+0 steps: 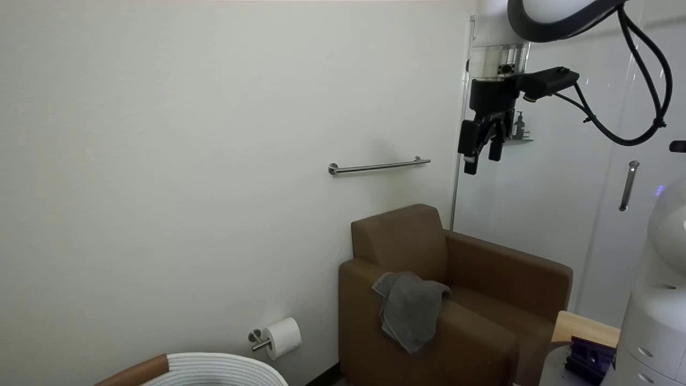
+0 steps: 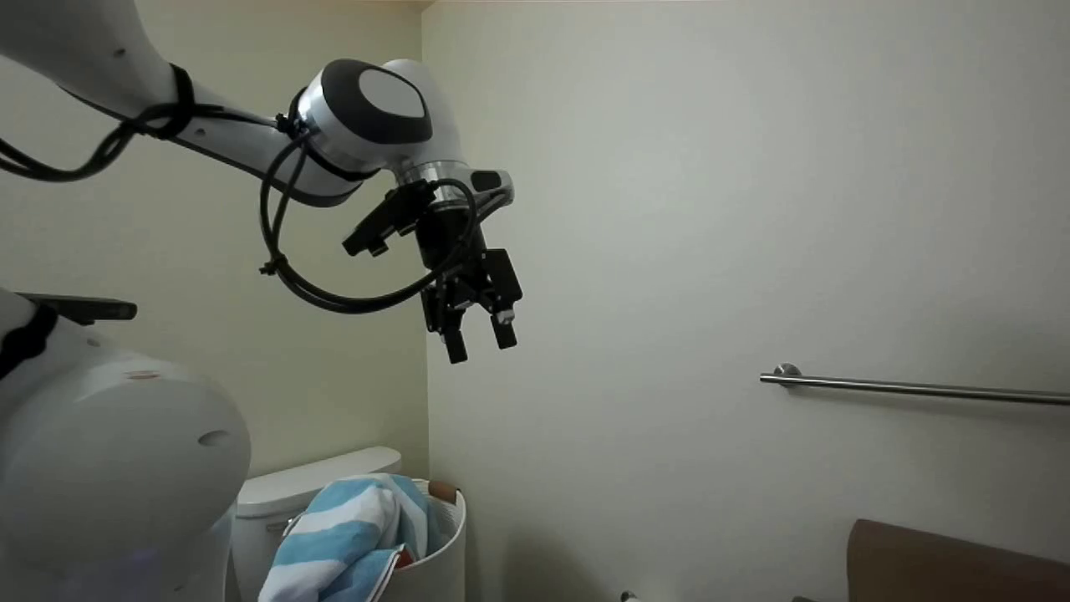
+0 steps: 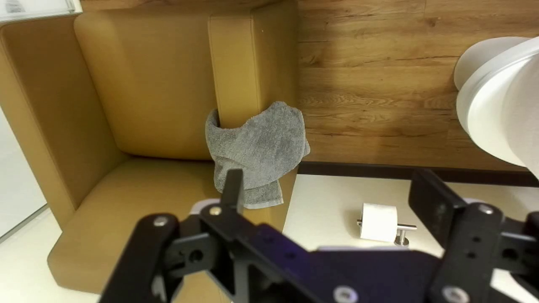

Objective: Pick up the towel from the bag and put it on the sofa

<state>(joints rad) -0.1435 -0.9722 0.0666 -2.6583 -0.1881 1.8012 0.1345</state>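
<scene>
A grey towel (image 1: 411,311) lies draped over one armrest of the brown sofa (image 1: 399,244). The towel (image 3: 269,143) and sofa (image 3: 151,80) also show in the wrist view. A blue-and-white striped towel (image 2: 334,543) hangs over the rim of the white woven bag (image 2: 439,577) in an exterior view. The bag's rim (image 1: 214,364) shows in an exterior view. My gripper (image 1: 483,160) is open and empty, high above the sofa and towels. It points down in both exterior views (image 2: 480,344). Its fingers stand wide apart in the wrist view (image 3: 331,191).
A metal wall bar (image 1: 380,167) is fixed above the sofa. A toilet paper roll (image 1: 283,338) hangs low on the wall. A toilet (image 2: 318,481) stands behind the bag. Cables (image 2: 351,303) loop beside the wrist. A glossy white wall with a handle (image 1: 629,185) stands behind the arm.
</scene>
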